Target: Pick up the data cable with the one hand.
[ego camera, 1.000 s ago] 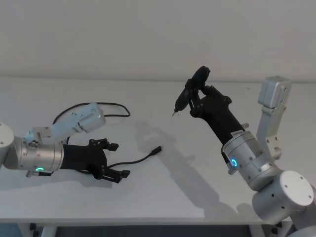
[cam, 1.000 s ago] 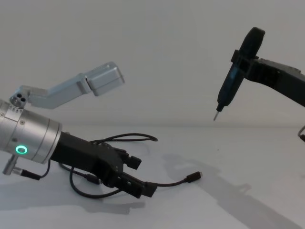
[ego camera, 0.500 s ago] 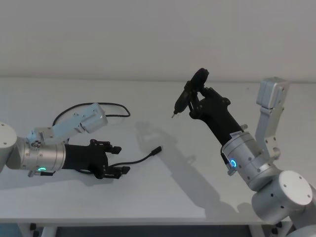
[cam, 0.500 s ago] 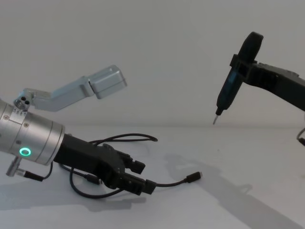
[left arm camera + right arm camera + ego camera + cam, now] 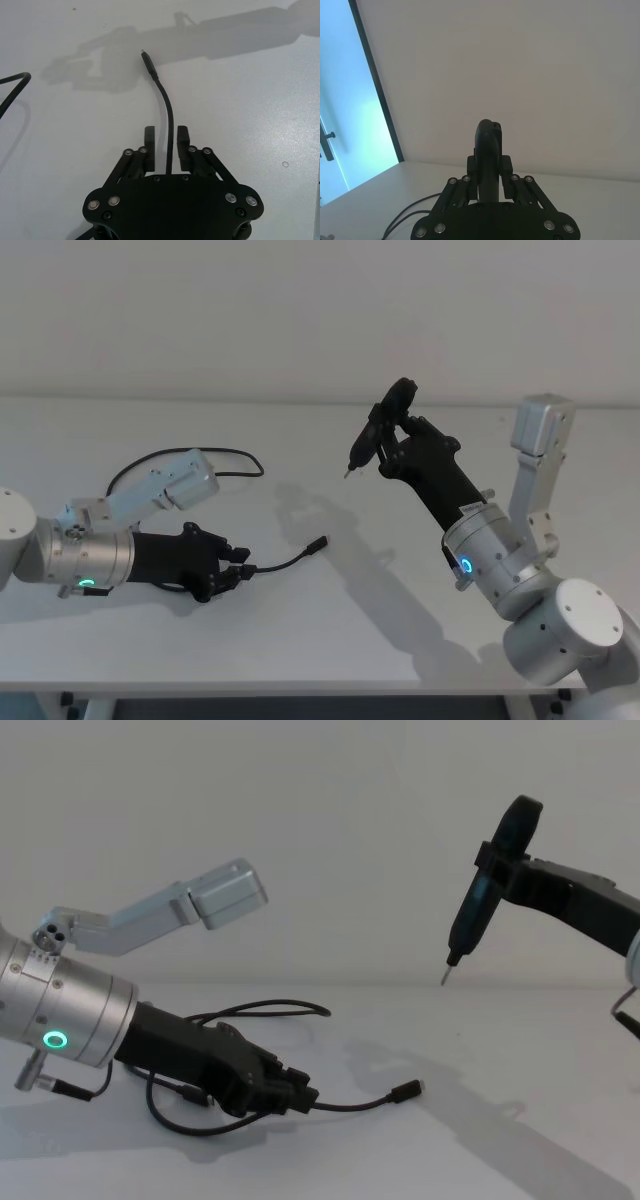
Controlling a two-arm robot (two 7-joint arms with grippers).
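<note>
The data cable is a thin black cord on the white table, looping back behind my left arm, with one plug lying free on the surface. My left gripper sits low on the table, closing around the cable a short way behind that plug. From the wrist, the cable runs straight out from between the narrowed jaws of the left gripper. The chest view shows the same gripper with the cable trailing right. My right gripper hovers high, shut on a black pen-like tool.
The far loop of the cable curves behind the left arm's silver link. The tool's metal tip points down above the table's middle. The right arm's silver link stands at the right. A glass door shows in the right wrist view.
The left gripper's jaws, wide open a second ago, have closed in on the cable. The right arm with its tool has shifted slightly left.
</note>
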